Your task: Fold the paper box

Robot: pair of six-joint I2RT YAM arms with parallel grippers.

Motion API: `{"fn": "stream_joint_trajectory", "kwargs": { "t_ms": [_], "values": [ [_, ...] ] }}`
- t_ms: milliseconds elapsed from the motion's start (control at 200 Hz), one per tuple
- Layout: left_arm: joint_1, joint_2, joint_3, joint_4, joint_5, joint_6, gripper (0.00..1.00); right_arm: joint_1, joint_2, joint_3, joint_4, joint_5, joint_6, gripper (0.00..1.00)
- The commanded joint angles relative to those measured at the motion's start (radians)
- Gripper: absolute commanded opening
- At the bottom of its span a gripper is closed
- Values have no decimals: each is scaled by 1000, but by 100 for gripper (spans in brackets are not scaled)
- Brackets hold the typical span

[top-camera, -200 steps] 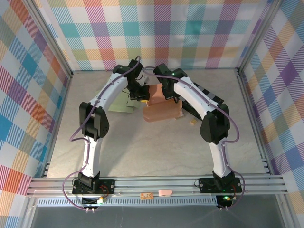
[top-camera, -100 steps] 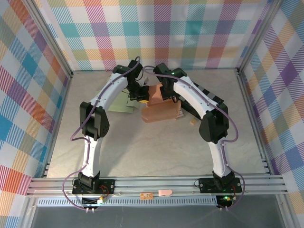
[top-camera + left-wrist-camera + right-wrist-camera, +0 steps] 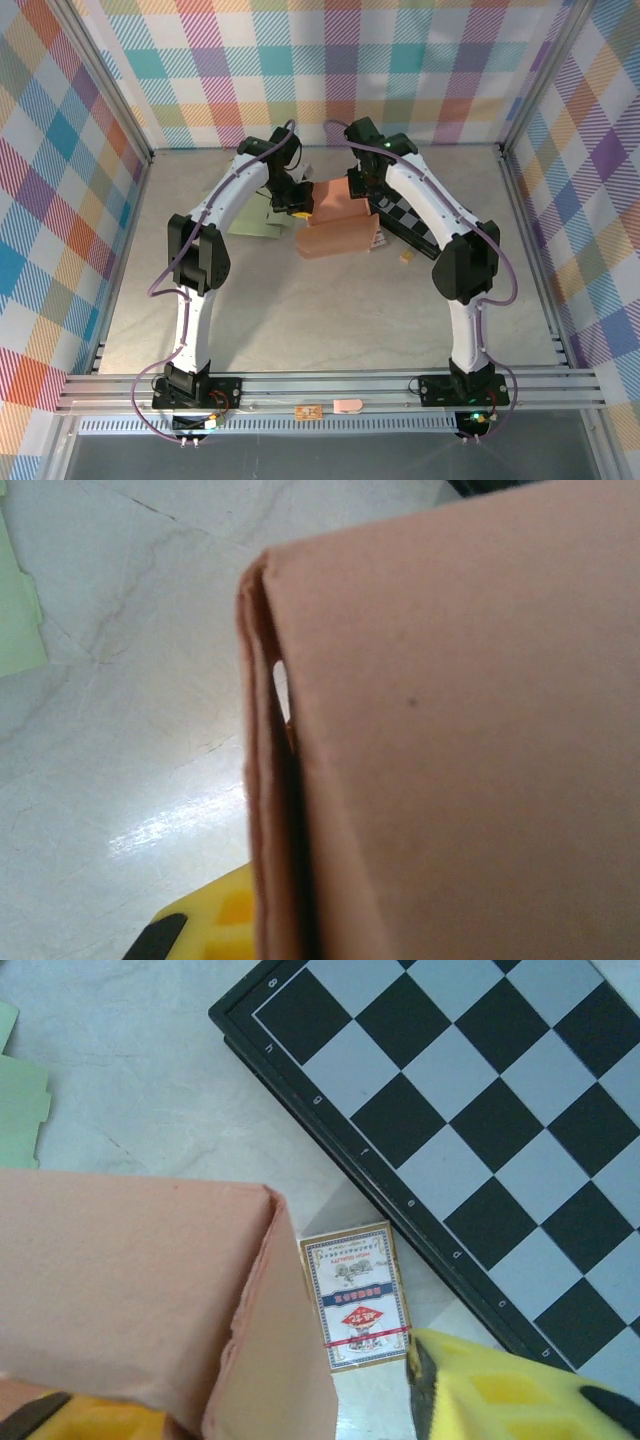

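- Box: salmon-pink paper box [image 3: 338, 238] on the grey marbled table [image 3: 300, 320], just left of the black-and-white chessboard [image 3: 405, 215] in the top view. One panel stands up along the box's far side, and the low body lies in front of it.
- Left gripper [image 3: 297, 205] sits at the end of the box farthest from the chessboard. Jaws are drawn together and pinched on the box's thin wall. In the left wrist view a doubled pink edge runs straight down beside one yellow finger [image 3: 215, 920].
- Right gripper [image 3: 358, 185] hovers over the box end nearest the chessboard's left edge. Its yellow fingers stand well apart in the right wrist view, with the box's corner fold between them and no grip on it.
- Small printed card pack [image 3: 355, 1295] lies flat just beside the chessboard's lettered edge, between that edge and the box corner.
- Pale green paper sheets [image 3: 262, 222] lie flat on the table beyond the box, on the side away from the chessboard.
- Chessboard lies partly under the right arm, set at an angle.
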Motion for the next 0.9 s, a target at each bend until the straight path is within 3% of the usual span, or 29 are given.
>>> {"fn": "stream_joint_trajectory", "kwargs": {
  "t_ms": [0,195,400,720,895],
  "values": [
    [-1,-6,26,-26,30,1,0,15,33,30,-4,39,-24,43],
    [-3,-5,25,-21,30,-4,0,55,97,83,-51,156,-19,30],
    [-6,-24,-26,8,13,-20,0,74,108,84,-93,201,9,0],
    [-49,-183,-449,289,-62,-134,4,145,-21,-221,44,173,86,0],
    [-52,-233,-660,493,-76,-211,7,167,-16,-282,71,170,105,0]
  ]
}}
